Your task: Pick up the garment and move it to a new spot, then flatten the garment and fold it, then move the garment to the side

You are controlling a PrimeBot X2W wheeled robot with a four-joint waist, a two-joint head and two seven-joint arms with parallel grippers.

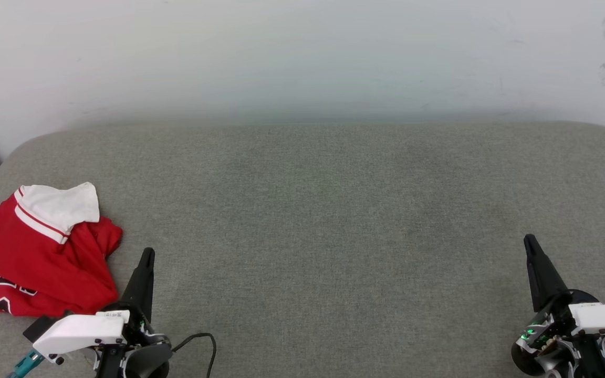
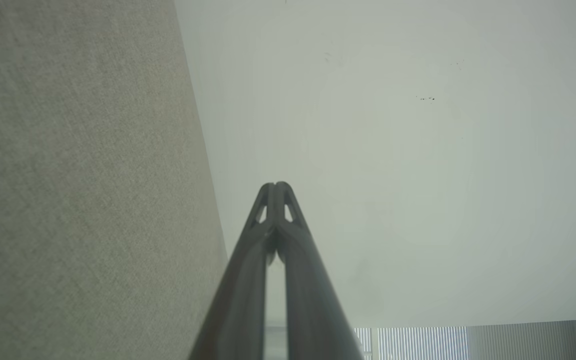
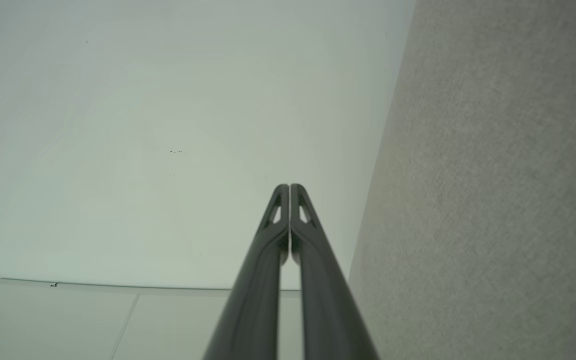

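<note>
The garment (image 1: 45, 257) lies in a crumpled heap near the left edge of the grey, cloth-covered tabletop (image 1: 323, 210), close to the robot's side of it. It is mostly red. One white sleeve with red-striped trim is thrown over the top at the far end, and a scrap of black, white-outlined lettering peeks out along the near left fold. It is bunched up rather than spread flat.

The left hand (image 1: 147, 253) sits just to the right of the heap, its dark fingers pointing away from the robot across the cloth. In the left wrist view that hand (image 2: 276, 186) has its two fingers pressed together at the tips and nothing between them, so it is clenched and empty. The near edge of the garment runs up against the left wrist's white casing (image 1: 79, 331); I cannot tell whether the two actually touch. A thin black cable (image 1: 205, 338) loops out beside that wrist.

The right hand (image 1: 529, 240) is well apart from the garment, over at the right side of the tabletop, also pointing away from the robot. The right wrist view shows it (image 3: 289, 186) clenched in the same way, fingertips meeting, holding nothing.

Behind the far, rounded edge of the tabletop stands a pale wall (image 1: 302, 52) with a few dark scuffs at its right.
</note>
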